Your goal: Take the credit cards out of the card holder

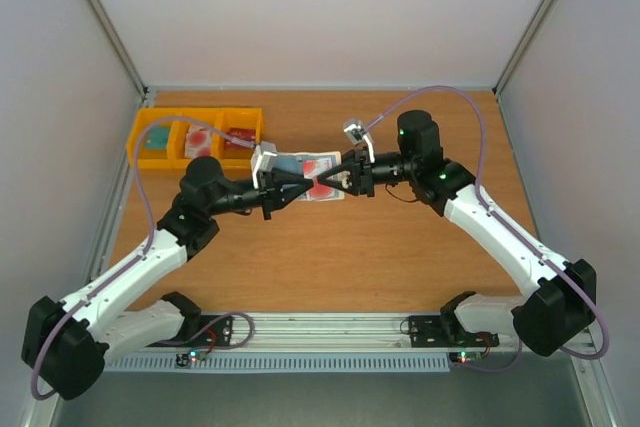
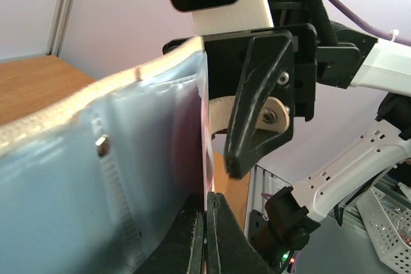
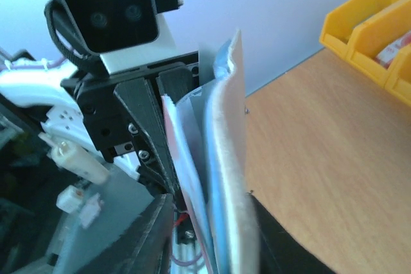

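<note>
The left gripper point(image 2: 206, 215) clamps whitish-pink plastic credit card point(image 1: 319, 168), half-hidden in light blue folding card holder point(image 2: 128, 158); right gripper point(image 3: 212, 222) jaw state unclear.

Even, bright light casts soft shadows, while both wrist views blur the close card holder point(image 2: 77, 178).

Place: a robotics lab test cell.
Enclosure: plain pale panels point(image 1: 300, 7) on three sides, held in grey metal framing posts point(image 1: 105, 22).
Work surface: a bare wooden table point(image 1: 350, 257) boxed in by those panels.
Machines: a left arm point(image 1: 120, 282) and a right arm point(image 1: 500, 237), white and black, bolted to a metal rail point(image 1: 330, 332) at the near edge.
Wiring: a purple cable point(image 2: 356, 12) runs in the open along an arm.
Cameras: a camera module point(image 3: 109, 17) sits on a wrist.
Storage: yellow plastic bins point(image 1: 195, 137) stand in a row at the far left.
</note>
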Available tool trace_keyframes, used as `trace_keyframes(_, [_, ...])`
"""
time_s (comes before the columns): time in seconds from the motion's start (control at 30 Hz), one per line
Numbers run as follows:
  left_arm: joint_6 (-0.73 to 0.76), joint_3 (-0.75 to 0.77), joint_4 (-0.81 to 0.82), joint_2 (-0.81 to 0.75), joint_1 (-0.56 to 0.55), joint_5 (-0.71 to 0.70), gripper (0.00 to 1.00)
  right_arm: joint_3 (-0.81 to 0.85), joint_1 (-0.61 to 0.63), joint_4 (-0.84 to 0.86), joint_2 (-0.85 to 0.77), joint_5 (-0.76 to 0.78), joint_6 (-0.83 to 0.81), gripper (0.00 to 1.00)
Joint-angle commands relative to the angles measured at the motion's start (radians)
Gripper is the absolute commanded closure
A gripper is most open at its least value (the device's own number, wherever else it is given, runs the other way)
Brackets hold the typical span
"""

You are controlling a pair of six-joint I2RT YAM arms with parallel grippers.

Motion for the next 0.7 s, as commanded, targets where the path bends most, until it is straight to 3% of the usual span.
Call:
trace_keyframes(0.0, [-0.025,-0.003,0.012,-0.030,0.004,-0.020,1.00,-0.037,-0.052,0.104,-0.027,-0.096,0.069,0.64])
trace_keyframes(0.13, [-0.024,-0.007,0.029,-0.031,0.006,-0.008,1.00,-0.035,-0.054,0.055,-0.038,-0.105,0.049,0.58])
trace_keyframes(0.47, [-0.020,-0.011,0.039,-0.030,0.020,0.015,1.00,0.005,-0.055,-0.053,-0.048,-0.130,-0.013,0.93])
trace_keyframes(0.5, [-0.021,-0.012,0.043,-0.033,0.025,0.023,0.96,0.010,-0.055,-0.066,-0.048,-0.132,-0.024,0.95])
trace_keyframes(0.53, [-0.026,-0.015,0.053,-0.038,0.031,0.030,0.83,0.015,-0.055,-0.083,-0.048,-0.131,-0.037,0.96])
trace_keyframes(0.67, [-0.094,-0.016,0.091,-0.041,0.079,0.065,0.83,0.032,-0.057,-0.124,-0.045,-0.135,-0.072,0.96])
